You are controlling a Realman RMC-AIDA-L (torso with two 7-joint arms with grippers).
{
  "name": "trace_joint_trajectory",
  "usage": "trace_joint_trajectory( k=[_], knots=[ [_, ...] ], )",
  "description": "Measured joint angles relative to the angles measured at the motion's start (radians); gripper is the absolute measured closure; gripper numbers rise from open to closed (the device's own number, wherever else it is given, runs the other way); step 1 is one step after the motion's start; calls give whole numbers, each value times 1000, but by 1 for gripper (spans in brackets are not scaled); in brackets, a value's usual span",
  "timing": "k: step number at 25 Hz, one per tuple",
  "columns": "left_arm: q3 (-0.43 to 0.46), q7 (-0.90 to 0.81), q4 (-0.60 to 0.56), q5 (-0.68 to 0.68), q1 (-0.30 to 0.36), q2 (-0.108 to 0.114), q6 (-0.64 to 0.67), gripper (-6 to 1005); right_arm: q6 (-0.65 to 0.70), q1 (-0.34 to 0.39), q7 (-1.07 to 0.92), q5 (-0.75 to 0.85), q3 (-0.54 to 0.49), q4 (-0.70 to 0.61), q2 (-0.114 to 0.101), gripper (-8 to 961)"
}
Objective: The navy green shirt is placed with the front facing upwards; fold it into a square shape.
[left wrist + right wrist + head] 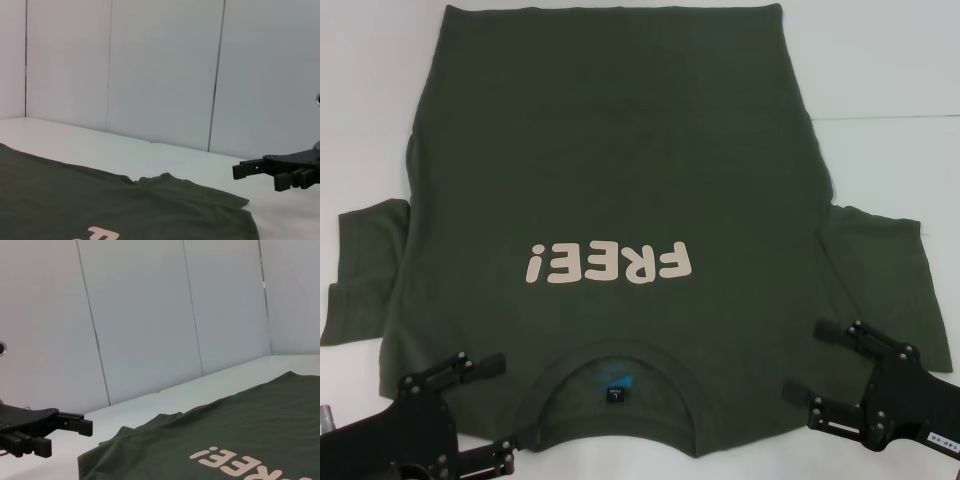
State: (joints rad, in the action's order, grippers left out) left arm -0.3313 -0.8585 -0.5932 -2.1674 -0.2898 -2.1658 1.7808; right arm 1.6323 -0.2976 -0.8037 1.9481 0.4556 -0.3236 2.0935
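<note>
The navy green shirt (620, 150) lies flat on the white table, front up, with its pale "FREE!" lettering (610, 264) and collar (617, 395) toward me. Both short sleeves are spread out to the sides. My left gripper (496, 412) hovers open at the near shoulder, left of the collar. At the other shoulder, by the right sleeve, my right gripper (806, 362) is also open. Neither holds any cloth. In the left wrist view the shirt (75, 200) shows with the right gripper (260, 171) beyond it. The right wrist view shows the shirt (240, 430) and the left gripper (55, 429).
The white table (880, 120) reaches past the shirt on both sides. White wall panels (160, 70) stand behind its far edge. A small metal part (326, 416) shows at the near left edge.
</note>
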Motion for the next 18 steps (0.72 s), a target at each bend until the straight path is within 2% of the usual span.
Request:
trace_joint_trajectory(
  k=[12,15,18],
  knots=[
    [17,-28,1,0,-3,0,1,158,0,0,0,0,0,2,0,28],
    [71,-175,-5,0,-19,9,12,159,1,0,0,0,0,2,0,28],
    [115,-379,-14,0,-49,36,19,161,1,0,-2,0,0,2,0,28]
  ],
)
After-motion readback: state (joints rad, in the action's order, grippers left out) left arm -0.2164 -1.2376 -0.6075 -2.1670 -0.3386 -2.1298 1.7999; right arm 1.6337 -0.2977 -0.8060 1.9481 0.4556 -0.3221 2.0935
